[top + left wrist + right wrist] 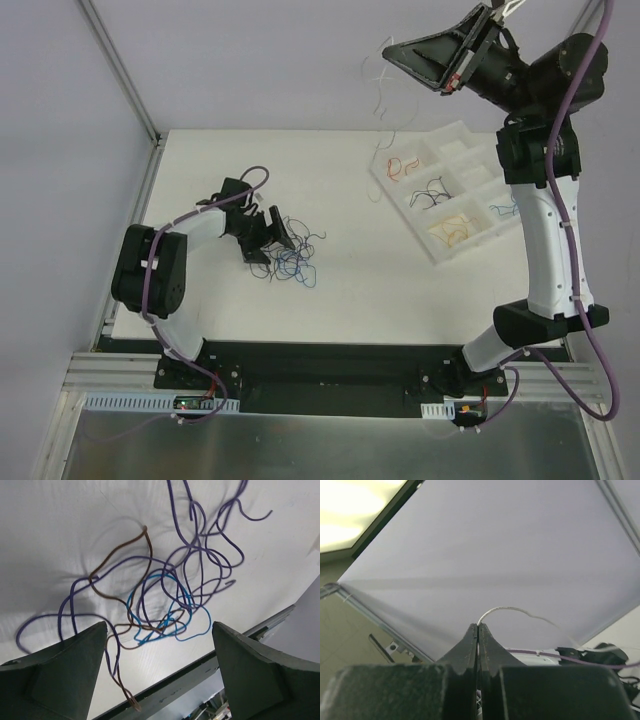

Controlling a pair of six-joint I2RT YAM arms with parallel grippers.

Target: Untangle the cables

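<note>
A tangle of thin cables (295,262) in purple, blue and brown lies on the white table, left of centre. My left gripper (272,245) hovers low at the tangle's left edge, jaws wide. In the left wrist view the cables (170,595) spread out beyond the open gripper (159,626), and nothing sits between the fingers (65,675). My right gripper (390,48) is raised high at the back right, shut on a thin white cable (380,100) that dangles below it. In the right wrist view the white cable (505,610) arcs out of the closed right gripper (478,626).
A white compartment tray (475,237) stands at the right of the table, with red, black, yellow and blue wires sorted in its sections. A metal frame post (120,70) runs along the left. The table's near edge rail (200,665) shows under the left gripper.
</note>
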